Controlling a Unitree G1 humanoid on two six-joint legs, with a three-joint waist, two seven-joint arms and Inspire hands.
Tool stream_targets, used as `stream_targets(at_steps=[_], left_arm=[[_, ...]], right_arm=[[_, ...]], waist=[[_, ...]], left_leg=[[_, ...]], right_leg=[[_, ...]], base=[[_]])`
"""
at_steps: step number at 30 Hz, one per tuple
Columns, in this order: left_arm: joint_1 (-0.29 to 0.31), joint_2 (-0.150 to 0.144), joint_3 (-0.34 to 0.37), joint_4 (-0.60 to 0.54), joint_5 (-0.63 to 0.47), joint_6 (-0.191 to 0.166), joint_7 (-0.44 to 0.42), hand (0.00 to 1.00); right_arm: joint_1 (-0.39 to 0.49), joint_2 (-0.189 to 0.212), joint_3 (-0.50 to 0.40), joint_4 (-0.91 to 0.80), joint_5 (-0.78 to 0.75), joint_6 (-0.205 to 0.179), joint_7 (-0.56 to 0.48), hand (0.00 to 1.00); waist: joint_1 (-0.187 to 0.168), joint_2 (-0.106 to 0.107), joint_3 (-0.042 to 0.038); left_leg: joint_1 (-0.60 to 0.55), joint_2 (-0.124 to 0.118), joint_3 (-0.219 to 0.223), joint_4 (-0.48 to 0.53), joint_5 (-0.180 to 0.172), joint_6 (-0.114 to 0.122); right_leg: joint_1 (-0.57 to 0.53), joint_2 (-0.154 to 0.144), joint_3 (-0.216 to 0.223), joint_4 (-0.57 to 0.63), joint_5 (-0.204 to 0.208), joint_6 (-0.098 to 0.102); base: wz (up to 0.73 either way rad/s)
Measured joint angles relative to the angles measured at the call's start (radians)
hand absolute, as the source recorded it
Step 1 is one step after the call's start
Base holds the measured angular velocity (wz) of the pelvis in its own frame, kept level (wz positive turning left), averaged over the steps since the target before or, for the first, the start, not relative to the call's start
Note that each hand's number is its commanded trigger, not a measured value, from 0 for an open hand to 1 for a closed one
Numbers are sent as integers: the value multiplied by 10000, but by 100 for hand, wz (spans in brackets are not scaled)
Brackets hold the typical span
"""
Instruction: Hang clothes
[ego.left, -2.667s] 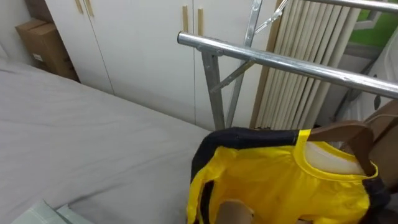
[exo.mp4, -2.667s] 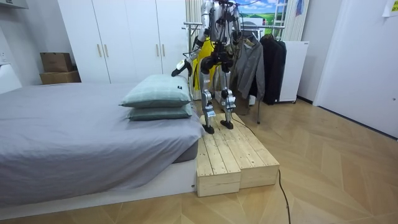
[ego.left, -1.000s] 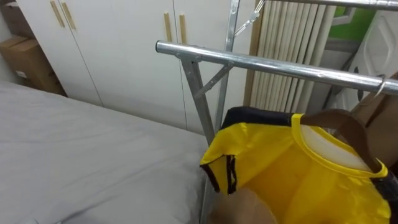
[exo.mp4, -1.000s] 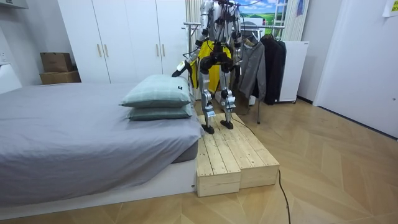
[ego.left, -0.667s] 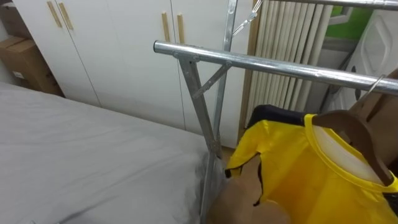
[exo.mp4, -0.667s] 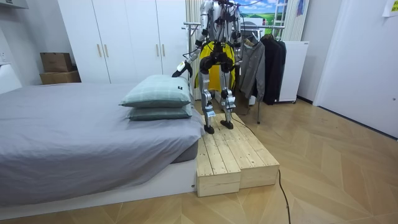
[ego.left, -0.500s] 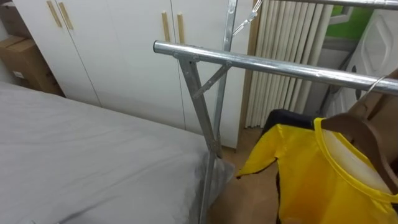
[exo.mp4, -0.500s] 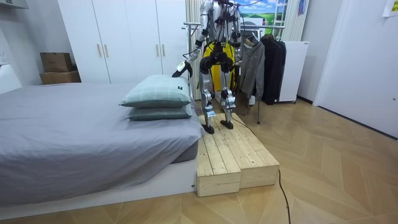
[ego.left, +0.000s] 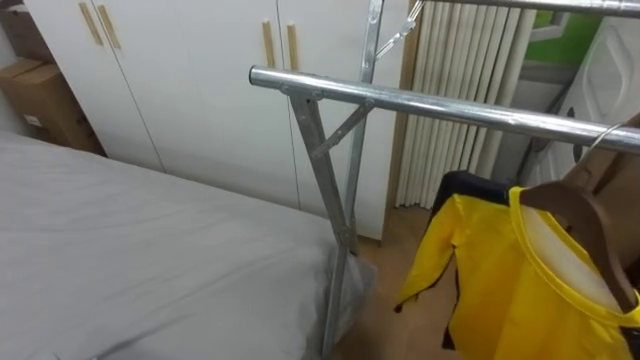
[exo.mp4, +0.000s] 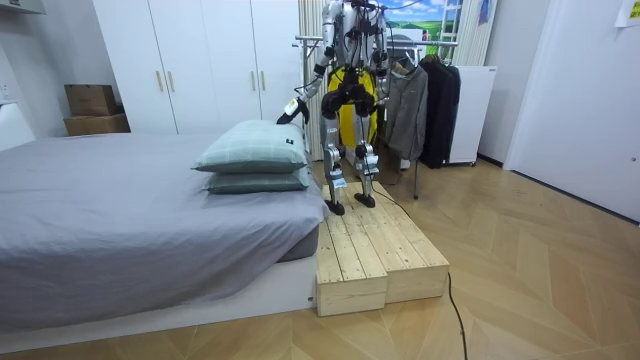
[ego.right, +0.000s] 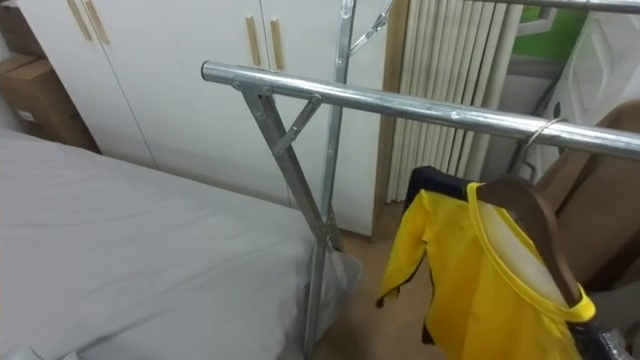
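Yellow shirt (ego.left: 520, 270) swung right, sleeve dropped free. Wooden hanger (ego.left: 585, 215) hooked over rail (ego.left: 440, 105). Left hand (exo.mp4: 290, 110) out toward bed (ego.left: 120, 250); clenched or released, cannot tell. Hang looks done.

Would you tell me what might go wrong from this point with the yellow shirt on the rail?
The hook of the hanger looks only loosely over the rail; a nudge might drop it. The yellow shirt sits crooked, one sleeve dangling, so it may slide off. It hangs close beside a brown garment, which might snag.
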Motion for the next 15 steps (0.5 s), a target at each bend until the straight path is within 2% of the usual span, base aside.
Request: stream_targets(at_steps=[3, 6, 8, 9, 10, 11, 12, 14, 15], left_arm=[[-9, 68, 10, -15, 93, -27, -151, 0], [-56, 35, -5, -56, 189, -79, -179, 0], [-79, 10, -4, -64, 480, -213, -185, 0], [-95, -25, -4, -66, 512, -237, -180, 0], [-170, -93, -13, -66, 682, -239, -172, 0], [-223, -105, -39, -66, 725, -241, -186, 0], [-290, -125, -46, -92, 899, -240, -263, 0], [-291, -229, -23, -356, 920, -240, -364, 0], [-291, -287, 14, -418, 951, -239, -364, 0]], right_arm=[[-32, -10, -4, -4, -344, -7, -11, 0], [-160, -106, 98, 9, -584, 15, -174, 0], [-405, -124, 199, 64, -766, 91, -252, 0], [-451, -143, 270, 89, -778, 96, -301, 0], [-505, -167, 339, 124, -776, 95, -341, 0], [-516, -160, 341, 127, -775, 95, -373, 0], [-530, -146, 328, 127, -752, 99, -399, 0], [-565, -189, 334, 142, -764, 111, -433, 0], [-599, -207, 323, 159, -766, 121, -436, 0]], waist=[[35, 19, -25], [241, 76, -41], [241, 109, -36], [258, 135, -34], [246, 158, -32], [219, 150, -35], [211, 129, -44], [249, 24, -53], [293, -1, -52]], left_leg=[[-157, -27, -262, 114, 0, 0], [-363, -42, -509, 307, -1, -1], [-669, -107, -928, 533, -3, -7], [-809, -118, -957, 637, -3, -8], [-1095, -132, -937, 847, -1, -8], [-1242, -120, -904, 932, 16, -14], [-1476, -104, -681, 1000, 154, 13], [-1709, -20, 733, 708, 665, 194], [-1713, 19, 978, 538, 835, 226]], right_leg=[[-2, -2, -235, 7, -22, -25], [70, -2, -574, 26, -25, -35], [136, -24, -1170, 8, -41, -59], [139, -32, -1355, 10, -41, -60], [155, -40, -1845, 10, -42, -60], [167, -47, -2129, 7, -44, -63], [200, -84, -2634, -8, -46, -66], [357, -334, -3659, -173, -52, -60], [355, -408, -3860, -187, -70, -40]], base=[[23], [31], [65], [89], [87], [122], [126], [131], [102]])
